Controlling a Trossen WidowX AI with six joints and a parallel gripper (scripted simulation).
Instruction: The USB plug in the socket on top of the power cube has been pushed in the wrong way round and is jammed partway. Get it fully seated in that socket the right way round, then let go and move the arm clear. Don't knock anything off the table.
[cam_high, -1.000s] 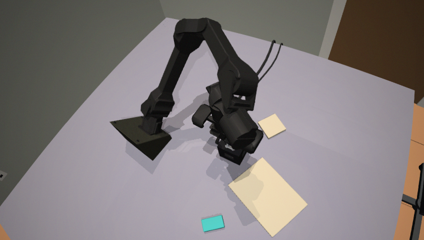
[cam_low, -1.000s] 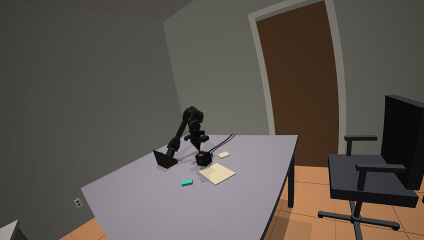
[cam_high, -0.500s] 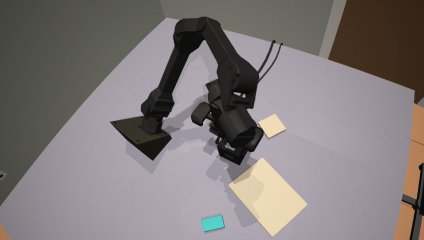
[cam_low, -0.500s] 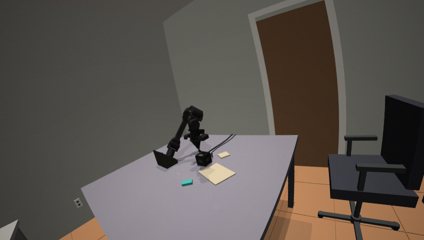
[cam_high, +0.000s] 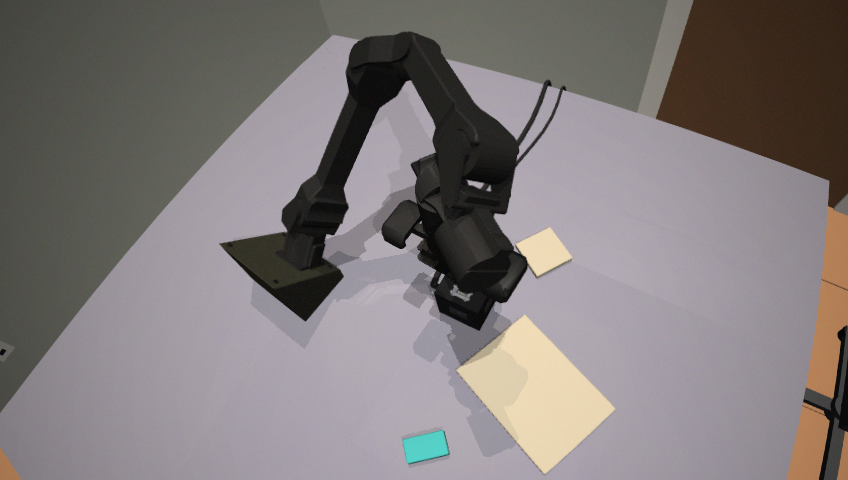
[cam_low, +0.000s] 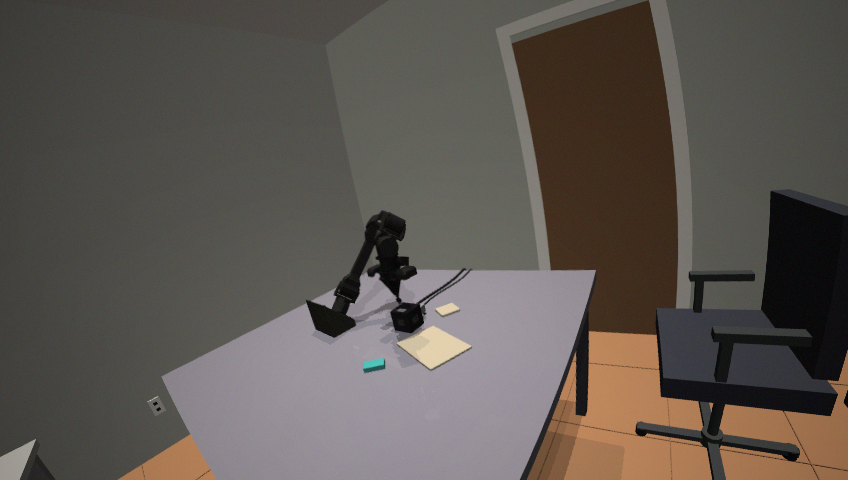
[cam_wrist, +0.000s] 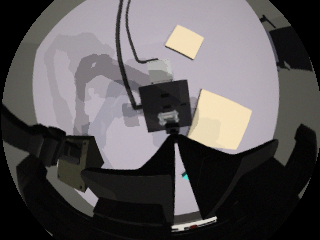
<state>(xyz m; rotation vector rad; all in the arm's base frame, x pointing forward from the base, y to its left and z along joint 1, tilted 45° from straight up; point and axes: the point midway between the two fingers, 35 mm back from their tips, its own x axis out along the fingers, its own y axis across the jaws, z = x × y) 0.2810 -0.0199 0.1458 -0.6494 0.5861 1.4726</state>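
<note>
The black power cube (cam_high: 470, 315) (cam_low: 407, 318) (cam_wrist: 177, 92) stands on the table, with dark slots and a pale grey bracket-shaped detail (cam_wrist: 168, 118) on its top. My gripper (cam_low: 398, 299) (cam_wrist: 174, 138) points down at the edge of the cube's top, its fingertips almost together. It is shut on the small dark USB plug (cam_wrist: 172, 129), which shows just beyond the tips in the wrist view. Whether the plug is in the socket or above it, and which way round it is, I cannot tell. The arm hides the fingertips in the top view.
A light grey block (cam_wrist: 160, 70) sits against the cube's side, with a cable; a second cable (cam_wrist: 119, 55) reaches another side. A small cream pad (cam_high: 543, 252), a large cream sheet (cam_high: 553, 398) and a turquoise block (cam_high: 426, 447) lie around. The arm's base (cam_high: 297, 291) stands left.
</note>
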